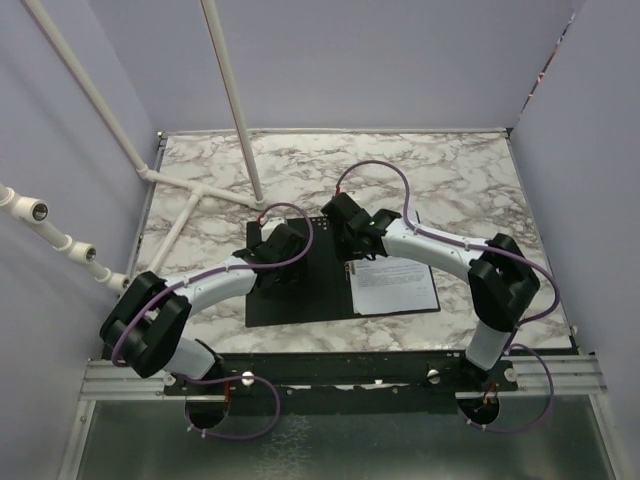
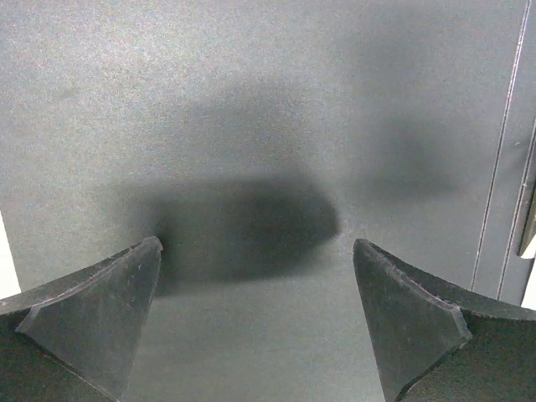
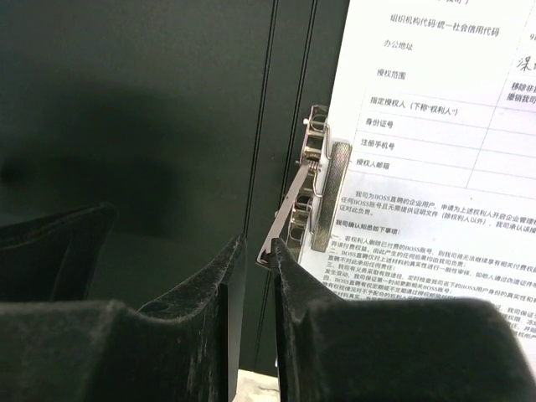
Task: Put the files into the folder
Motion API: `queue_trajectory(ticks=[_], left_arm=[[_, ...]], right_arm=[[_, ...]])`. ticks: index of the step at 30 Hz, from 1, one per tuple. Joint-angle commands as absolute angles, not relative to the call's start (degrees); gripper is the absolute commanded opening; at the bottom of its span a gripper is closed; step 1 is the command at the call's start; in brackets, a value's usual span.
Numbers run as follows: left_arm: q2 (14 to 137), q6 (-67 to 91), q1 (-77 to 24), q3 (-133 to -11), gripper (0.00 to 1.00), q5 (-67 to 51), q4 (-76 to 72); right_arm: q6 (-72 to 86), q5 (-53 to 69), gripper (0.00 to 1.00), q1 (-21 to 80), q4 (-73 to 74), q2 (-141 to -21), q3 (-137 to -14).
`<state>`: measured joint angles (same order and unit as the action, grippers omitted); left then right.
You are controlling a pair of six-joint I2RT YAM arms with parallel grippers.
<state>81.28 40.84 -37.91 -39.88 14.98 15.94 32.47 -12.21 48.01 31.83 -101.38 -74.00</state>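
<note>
- Left wrist view: the left fingers (image 2: 92,318) stand spread wide and empty, close over the black inside of the open folder (image 2: 251,109). They are likely placed to keep that cover flat. Bare cover runs ahead of them, and the spine creases (image 2: 502,126) lie to their right.
- Right wrist view: the right fingers (image 3: 209,285) are nearly pressed together, closing around the tip of the clip lever (image 3: 285,209). The aim is apparently to work the silver clip (image 3: 316,167), whose ribbed pad sits at the edge of the files (image 3: 435,193). The printed sheets lie ahead and to the right of the fingertips, with black cover to the left.
- Top view: the right fingers hang near the folder's middle, the left ones over its left half. The files rest on the half to the right of the right fingers, inside the folder's border. Marble tabletop (image 1: 450,170) lies open beyond, and the enclosure walls (image 1: 590,150) stand well apart.
</note>
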Motion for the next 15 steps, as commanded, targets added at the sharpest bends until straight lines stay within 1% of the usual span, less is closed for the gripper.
queue_trajectory(ticks=[1,15], left_arm=[[83.47,41.13,-38.03,-39.96,0.99,17.33,17.58],[89.18,42.69,-38.72,-39.67,0.99,18.68,17.48]], right_arm=[[32.08,-15.79,0.21,49.58,35.05,-102.41,-76.07],[32.51,-19.75,0.17,51.06,37.38,-103.62,-75.74]])
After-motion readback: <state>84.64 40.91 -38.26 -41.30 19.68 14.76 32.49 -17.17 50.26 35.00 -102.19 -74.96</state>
